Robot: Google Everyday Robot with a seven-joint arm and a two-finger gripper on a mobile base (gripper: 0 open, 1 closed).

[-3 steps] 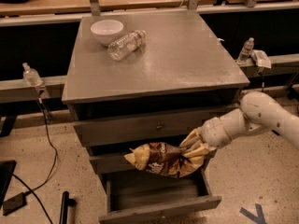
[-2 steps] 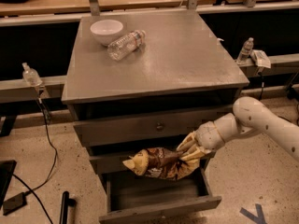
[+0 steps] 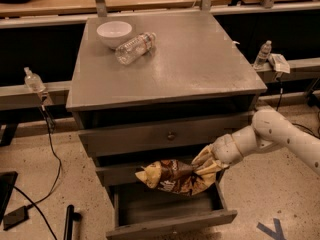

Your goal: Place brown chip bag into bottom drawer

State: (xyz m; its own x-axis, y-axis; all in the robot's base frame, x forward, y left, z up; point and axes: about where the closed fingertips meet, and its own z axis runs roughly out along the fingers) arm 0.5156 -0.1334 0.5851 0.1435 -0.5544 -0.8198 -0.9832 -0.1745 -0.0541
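The brown chip bag point(image 3: 175, 176) hangs sideways in front of the grey cabinet, just above the open bottom drawer point(image 3: 172, 225). It is dark brown with cream-yellow ends. My gripper point(image 3: 206, 165) comes in from the right on a white arm and is shut on the bag's right end. The bag's left end points left, level with the middle drawer's front. The drawer's inside shows below the bag as a deep grey box, pulled out toward the camera.
On the cabinet top point(image 3: 200, 64) stand a white bowl point(image 3: 114, 33) and a clear plastic bottle point(image 3: 135, 47) lying on its side. The top drawer point(image 3: 170, 135) has a small round knob. Cables and a black object lie on the floor at left.
My gripper and the chip bag have moved a little lower, closer over the open bottom drawer. The arm has come down.
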